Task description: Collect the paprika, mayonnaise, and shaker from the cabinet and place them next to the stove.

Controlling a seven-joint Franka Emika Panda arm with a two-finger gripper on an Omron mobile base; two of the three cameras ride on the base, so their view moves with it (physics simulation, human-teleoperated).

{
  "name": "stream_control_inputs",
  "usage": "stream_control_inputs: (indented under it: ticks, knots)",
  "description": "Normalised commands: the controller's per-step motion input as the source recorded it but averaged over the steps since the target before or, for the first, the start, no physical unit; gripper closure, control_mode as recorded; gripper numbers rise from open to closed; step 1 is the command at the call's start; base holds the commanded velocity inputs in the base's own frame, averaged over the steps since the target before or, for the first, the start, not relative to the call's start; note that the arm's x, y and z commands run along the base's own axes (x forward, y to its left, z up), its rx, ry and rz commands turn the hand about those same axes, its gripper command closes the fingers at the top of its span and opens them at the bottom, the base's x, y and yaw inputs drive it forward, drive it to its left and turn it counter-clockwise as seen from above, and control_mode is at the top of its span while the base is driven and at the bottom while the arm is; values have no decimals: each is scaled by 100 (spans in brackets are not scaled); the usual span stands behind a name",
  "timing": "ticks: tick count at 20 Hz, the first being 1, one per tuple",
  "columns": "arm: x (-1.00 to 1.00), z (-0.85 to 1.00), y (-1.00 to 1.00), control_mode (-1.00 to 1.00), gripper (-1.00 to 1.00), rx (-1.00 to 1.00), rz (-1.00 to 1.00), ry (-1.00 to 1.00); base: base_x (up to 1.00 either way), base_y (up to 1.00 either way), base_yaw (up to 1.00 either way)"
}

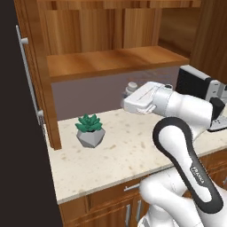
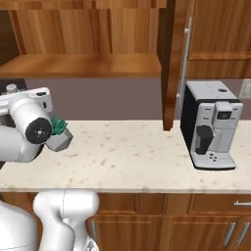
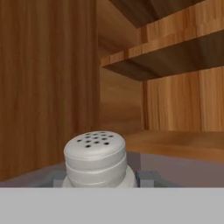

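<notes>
The cabinet (image 1: pixel 111 62) is standing open, its inner shelf bare. A small planter (image 1: pixel 91 136) holding a green succulent is sitting on the table (image 1: pixel 111 155). The claw (image 3: pixel 101 178) is closing tightly around the shaker (image 3: pixel 95 158), holding it just below the cabinet, above the table.

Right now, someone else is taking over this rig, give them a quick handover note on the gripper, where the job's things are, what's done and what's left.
Gripper: shut on the shaker, held out in front of the open cabinet, above the counter.
The cabinet shelf looks bare.
Paprika, mayonnaise and stove: nothing to report on their whereabouts from here, so I cannot say whether either is delivered.
Done: shaker picked up.
Left: carry the shaker to the stove and set it beside it; check on the other two.
Also on the counter: a potted plant and a coffee machine.
</notes>
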Motion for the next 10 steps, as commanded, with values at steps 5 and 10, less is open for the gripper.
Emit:
stream_control_inputs:
  ticks: [5,10]
  knots:
    - [0,0,0,100,100,0,0,0,-93,-46,-10]
    - [0,0,0,100,100,0,0,0,-84,-84,-28]
